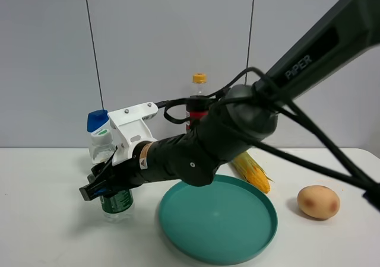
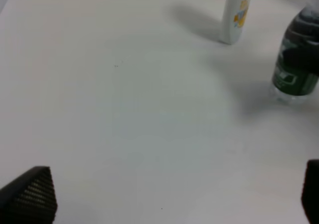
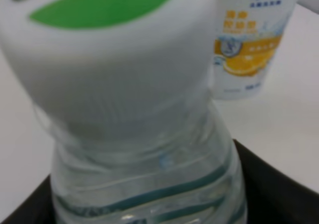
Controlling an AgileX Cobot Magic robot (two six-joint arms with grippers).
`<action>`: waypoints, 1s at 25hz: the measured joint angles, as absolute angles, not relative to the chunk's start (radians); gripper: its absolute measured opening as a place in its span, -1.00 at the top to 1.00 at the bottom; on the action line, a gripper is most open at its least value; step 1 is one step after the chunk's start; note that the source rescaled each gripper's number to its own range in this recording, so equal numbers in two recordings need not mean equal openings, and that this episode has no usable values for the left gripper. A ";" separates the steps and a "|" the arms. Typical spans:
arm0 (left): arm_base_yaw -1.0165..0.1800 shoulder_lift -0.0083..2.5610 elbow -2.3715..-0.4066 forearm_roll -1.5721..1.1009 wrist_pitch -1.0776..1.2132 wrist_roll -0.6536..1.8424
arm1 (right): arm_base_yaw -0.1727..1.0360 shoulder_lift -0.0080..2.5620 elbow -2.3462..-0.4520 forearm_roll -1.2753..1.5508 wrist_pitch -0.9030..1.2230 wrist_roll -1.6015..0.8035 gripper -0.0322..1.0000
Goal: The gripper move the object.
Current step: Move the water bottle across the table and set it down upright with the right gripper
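Clear plastic with a white cap and a dark green label, the small water bottle (image 1: 117,205) stands upright on the white table (image 1: 41,231). It is just beside the white shampoo bottle with a blue cap (image 1: 100,137) and left of the round teal plate (image 1: 237,234). The right gripper (image 1: 98,188), black under a white bracket, reaches across the middle and clamps the bottle's upper body, its black fingers (image 3: 271,189) against both sides. The left gripper (image 2: 169,201) is spread wide above the table, holding nothing.
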State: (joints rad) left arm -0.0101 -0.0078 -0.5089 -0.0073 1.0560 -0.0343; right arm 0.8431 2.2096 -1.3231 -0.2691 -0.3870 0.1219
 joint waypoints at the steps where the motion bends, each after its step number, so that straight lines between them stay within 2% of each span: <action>1: -0.010 -0.008 -0.509 -0.007 1.056 -0.034 | 0.843 2.183 -1.321 -0.280 -0.340 0.122 0.93; 9: -0.010 -0.008 -0.509 -0.007 1.056 -0.034 | 0.859 1.902 -1.320 -0.277 -0.071 0.122 0.93; 21: -0.010 -0.008 -0.509 -0.007 1.056 -0.034 | 0.953 1.608 -1.320 -0.256 0.323 0.122 0.93; 25: -0.010 -0.008 -0.509 -0.007 1.056 -0.034 | 0.967 1.527 -1.320 -0.225 0.511 0.127 0.93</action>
